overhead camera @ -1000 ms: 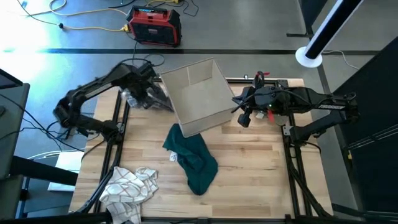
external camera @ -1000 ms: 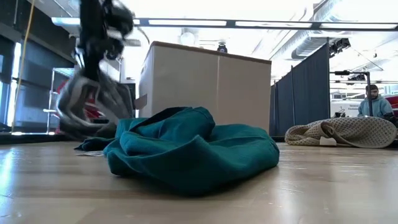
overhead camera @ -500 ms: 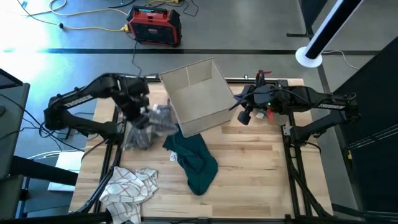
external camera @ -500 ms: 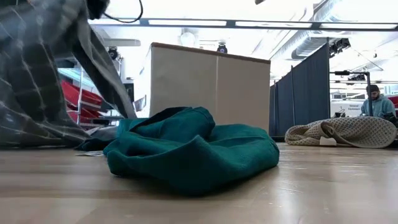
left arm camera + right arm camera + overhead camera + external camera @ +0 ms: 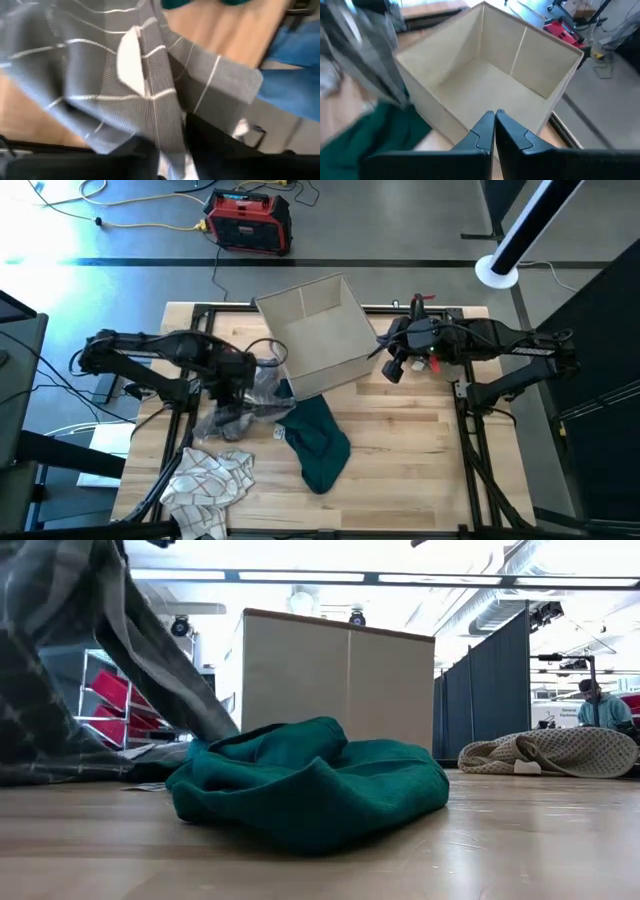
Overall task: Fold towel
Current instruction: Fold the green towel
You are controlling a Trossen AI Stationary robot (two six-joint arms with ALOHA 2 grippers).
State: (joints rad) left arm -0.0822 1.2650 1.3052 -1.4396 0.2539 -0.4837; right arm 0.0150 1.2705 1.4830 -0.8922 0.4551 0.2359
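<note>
The step in hand looks like fetching: the left hand is clamped on a grey towel with thin white checks, carrying it low over the wooden table, just beside the open cardboard box. In the left wrist view the cloth is pinched between the dark fingers and hangs bunched, a white tag showing on it. In the low view the grey fabric drapes down and part of it already rests on the table — so it is not yet spread.

The right hand waits at the box's far side, above the rim, its fingers pressed together on nothing.

The next move, by my judgement, calls for laying the grey towel flat on a bare patch of table, clear of the crumpled teal towel touching it and the cream patterned towel near the front corner — then finding corners.

No brand or writing is readable; the tag looks blank.
</note>
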